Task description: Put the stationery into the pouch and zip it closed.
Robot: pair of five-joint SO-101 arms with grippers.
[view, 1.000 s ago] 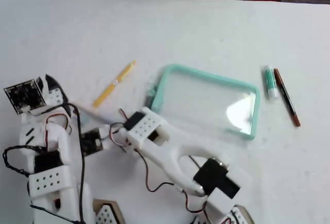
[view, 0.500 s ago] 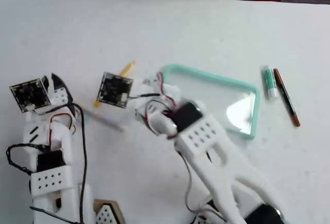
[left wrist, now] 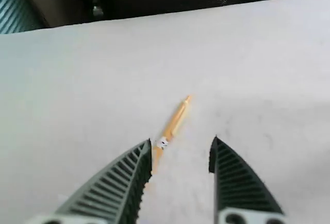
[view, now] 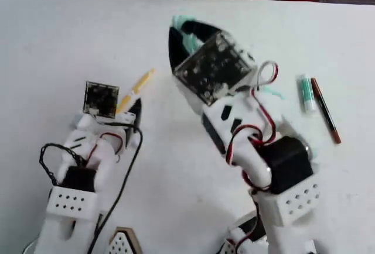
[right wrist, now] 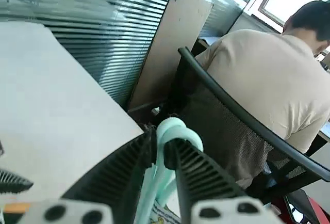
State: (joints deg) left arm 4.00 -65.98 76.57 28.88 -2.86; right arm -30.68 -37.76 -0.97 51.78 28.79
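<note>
Right gripper jaws pinched on the pouch by its teal rim, held up above the counter — left gripper jaws wide, one tip over the yellow pen, glue stick and brown pen side by side near the right edge, bare counter between.

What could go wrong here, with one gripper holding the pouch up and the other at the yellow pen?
The right gripper pinches only the thin mint rim of the pouch, so it might slip out. The open left gripper sits off-centre on the yellow pen, whose end lies by one finger; closing could push it away rather than grip it.
</note>
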